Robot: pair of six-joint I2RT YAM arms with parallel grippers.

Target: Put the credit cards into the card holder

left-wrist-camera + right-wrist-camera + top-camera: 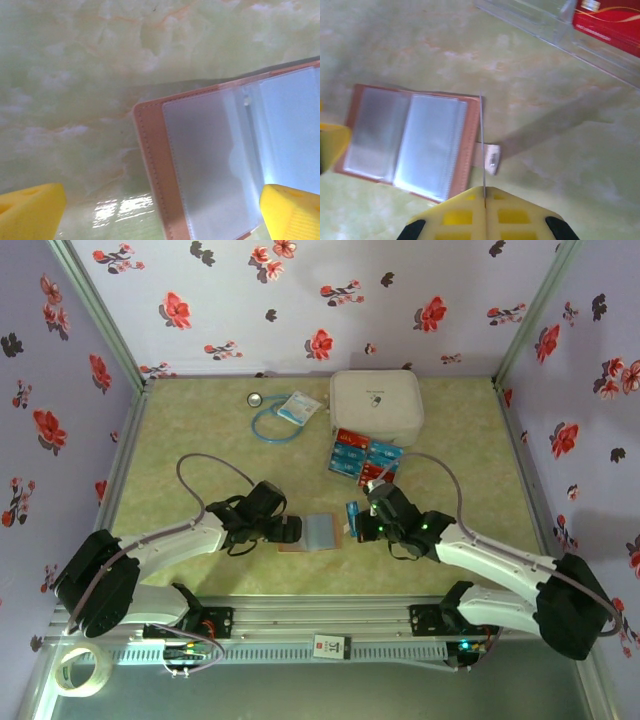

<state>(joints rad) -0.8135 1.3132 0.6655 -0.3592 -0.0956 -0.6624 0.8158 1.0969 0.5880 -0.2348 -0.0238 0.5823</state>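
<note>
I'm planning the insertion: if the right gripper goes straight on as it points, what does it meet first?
Probably the card holder's right edge, by its clasp tab: the right gripper, shut on a credit card held edge-on, aims there. Depth is unclear.

The pinkish-brown card holder [318, 532] lies open and flat on the tabletop [200, 430], its clear sleeves facing up. Red and blue credit cards [360, 455] lie clustered farther back. One blue card [352, 516] stands on edge in the right claw [484, 200], just beside the holder.

Left tool [290, 531] is spread wide; right tool [484, 196] pinches a credit card [482, 140] edge-on.
</note>
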